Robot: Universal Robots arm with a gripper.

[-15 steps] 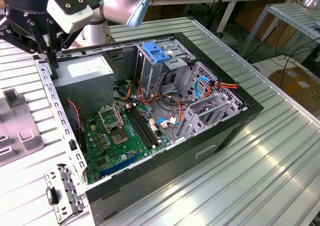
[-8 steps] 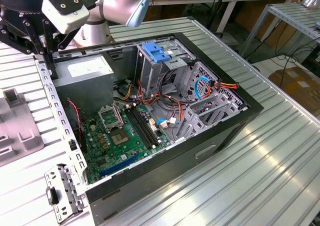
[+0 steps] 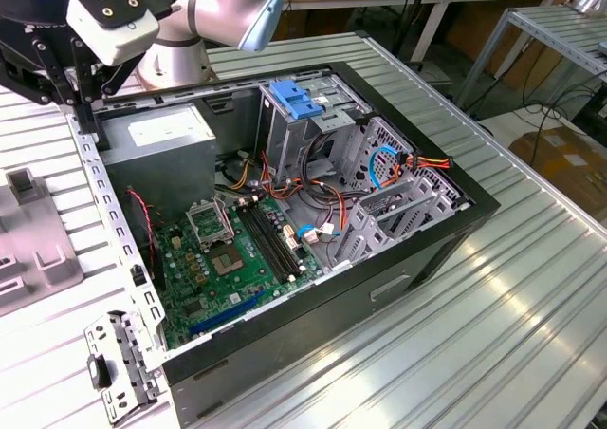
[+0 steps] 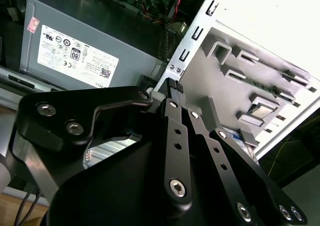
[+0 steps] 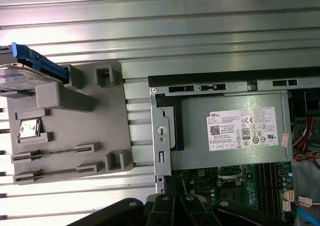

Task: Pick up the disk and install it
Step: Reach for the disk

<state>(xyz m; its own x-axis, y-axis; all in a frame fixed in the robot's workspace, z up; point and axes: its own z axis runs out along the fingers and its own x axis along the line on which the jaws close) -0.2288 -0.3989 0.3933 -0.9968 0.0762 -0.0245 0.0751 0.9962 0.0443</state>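
Parked with jaws shut and empty right by the PC case wall, power supply just beside, well apart from the disk on its grey holder.

Desk carries all items. Open case lies on it at centre of the exterior view. Inside the case: power supply at upper left, board at lower left, drive cage at upper centre with a latch on top, and cables between cage and board. A fixture lies on the desk at the left edge, apart from the case. A bracket lies at lower left, just beside the case's corner. In the first wrist view the disk rests on one corner of the fixture. Pincer hangs at the case rim beside the power supply.
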